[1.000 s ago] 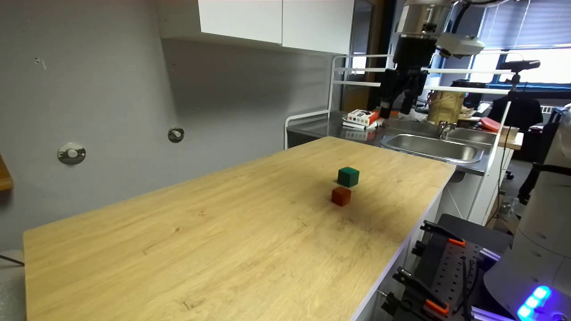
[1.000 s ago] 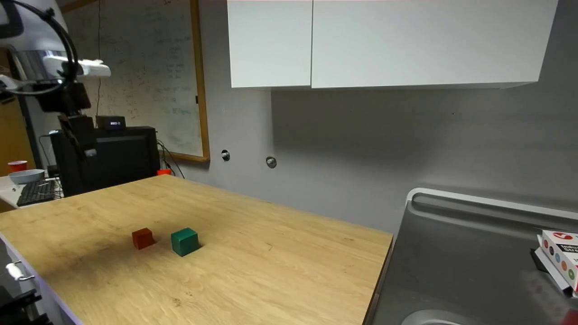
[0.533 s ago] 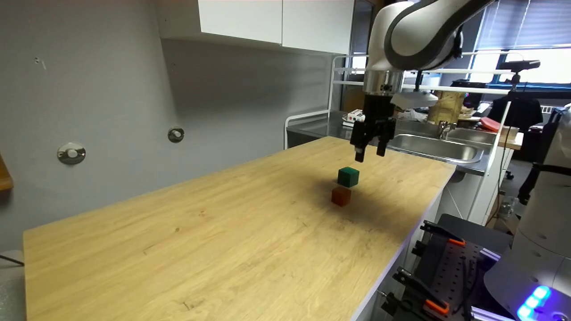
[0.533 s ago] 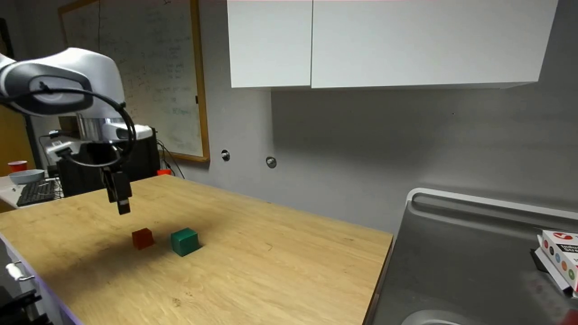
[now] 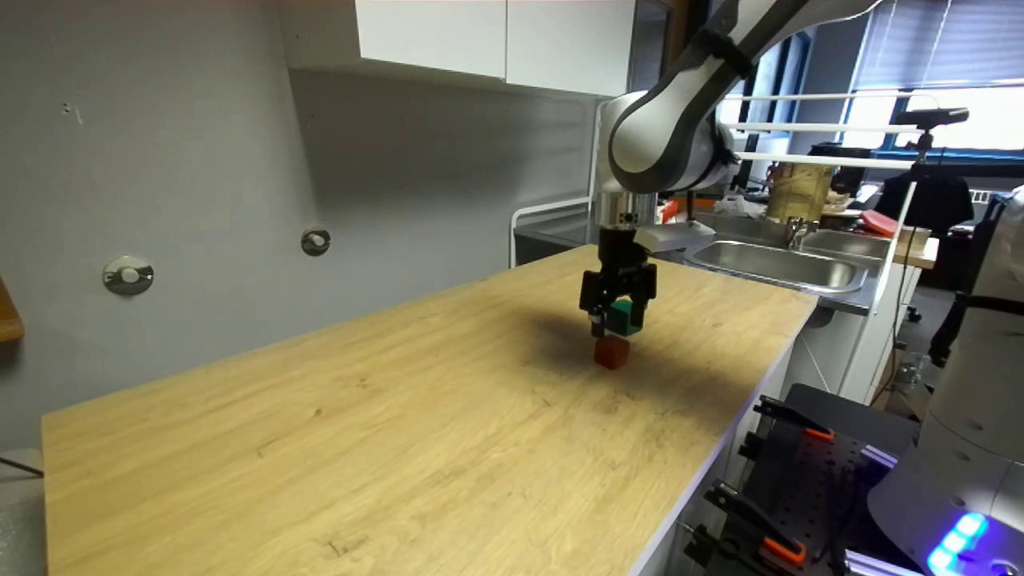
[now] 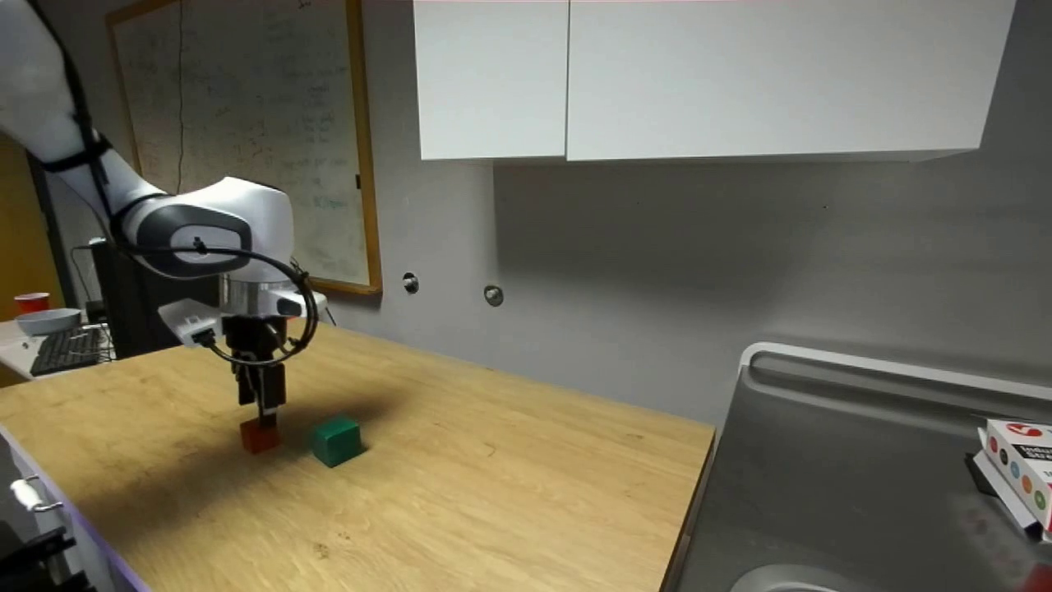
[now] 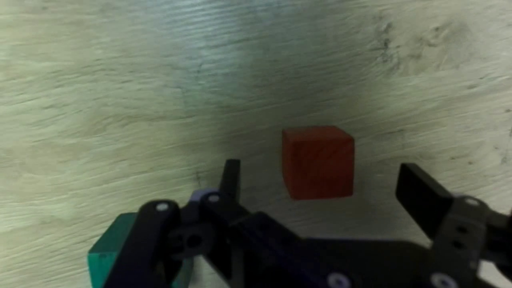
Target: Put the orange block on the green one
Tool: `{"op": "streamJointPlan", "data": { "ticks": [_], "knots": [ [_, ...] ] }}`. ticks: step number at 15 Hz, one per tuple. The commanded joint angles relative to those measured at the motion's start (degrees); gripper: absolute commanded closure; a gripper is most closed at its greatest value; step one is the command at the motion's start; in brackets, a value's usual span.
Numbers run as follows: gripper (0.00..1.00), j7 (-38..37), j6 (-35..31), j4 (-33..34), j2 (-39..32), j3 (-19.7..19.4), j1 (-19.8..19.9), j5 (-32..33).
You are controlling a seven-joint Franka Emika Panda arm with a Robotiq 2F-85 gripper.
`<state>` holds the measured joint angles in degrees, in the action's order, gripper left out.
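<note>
Orange block [image 7: 320, 170]: we see it on the grainy desk [image 5: 360, 456], our hand [image 5: 618, 326] over it, spread wide, fingers [image 7: 420, 196] to either side, clear of it. Near the orange block sits the green block [image 6: 337, 441]; well apart from it, a sink [image 5: 768, 264]; higher than it, cupboards [image 6: 764, 78] on the wall [image 6: 641, 247].

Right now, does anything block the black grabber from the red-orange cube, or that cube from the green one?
Nothing visible. The black gripper is open, pointing down at the red-orange cube; gripper aside, only wooden tabletop separates that from the green cube.
</note>
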<state>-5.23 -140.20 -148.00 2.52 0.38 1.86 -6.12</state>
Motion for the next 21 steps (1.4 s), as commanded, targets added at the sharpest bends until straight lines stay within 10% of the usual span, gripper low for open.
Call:
{"op": "streamJointPlan", "data": {
  "ticks": [1, 4, 5, 15, 16, 17, 21],
  "knots": [
    [0.00, 3.33, 0.39, 6.73, -8.71, -0.43, -0.52, -3.49],
    [0.00, 3.60, 1.18, 9.82, -13.34, -0.14, -0.10, -4.13],
    [0.25, 2.89, 1.17, 10.40, -14.41, -0.20, -0.10, -3.57],
    [0.90, 0.85, 2.73, 11.25, -13.29, -1.06, 0.06, -2.19],
    [0.92, 0.74, 2.80, 11.05, -12.89, -1.16, 0.05, -2.15],
    [0.60, 0.24, 2.93, 10.74, -12.43, -1.33, -0.06, -1.86],
    [0.52, -0.52, 3.23, 9.39, -11.32, -1.48, -0.28, -1.67]
  ]
}}
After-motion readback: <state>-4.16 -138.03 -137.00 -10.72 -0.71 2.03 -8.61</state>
